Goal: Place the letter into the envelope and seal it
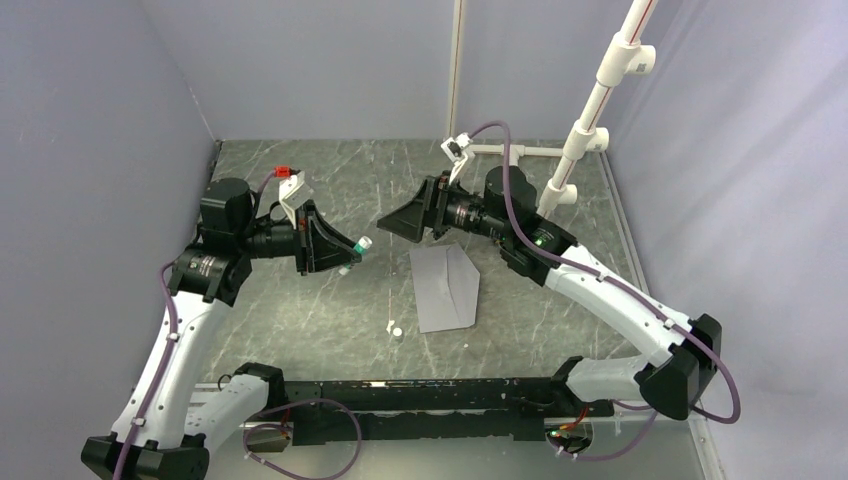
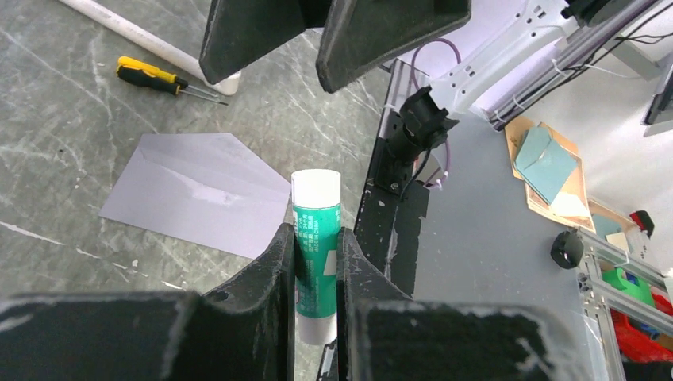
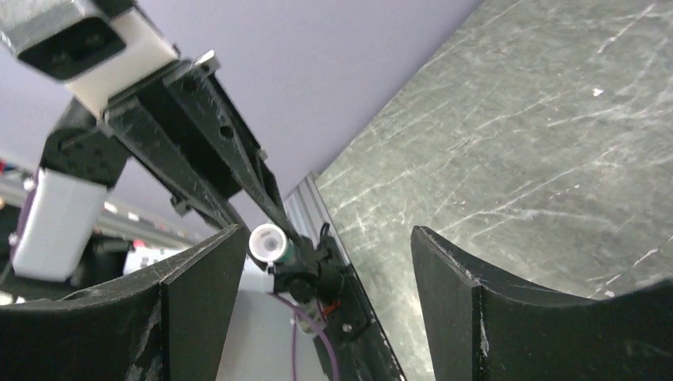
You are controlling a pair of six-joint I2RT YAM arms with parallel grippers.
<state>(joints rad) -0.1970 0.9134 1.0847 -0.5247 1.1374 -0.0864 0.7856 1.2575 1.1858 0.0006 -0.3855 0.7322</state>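
The grey envelope lies flat on the table's middle, its pointed flap towards the right; it also shows in the left wrist view with a shiny streak on it. The tan letter is not on the table. My left gripper is raised left of the envelope and shut on a green glue stick with its white end out; the stick also shows in the top view. My right gripper hovers open and empty above the envelope's far end, facing the glue stick.
A small white cap lies on the table left of the envelope's near end. A yellow-handled screwdriver lies by the white pipe stand at the back right. A black rail runs along the near edge.
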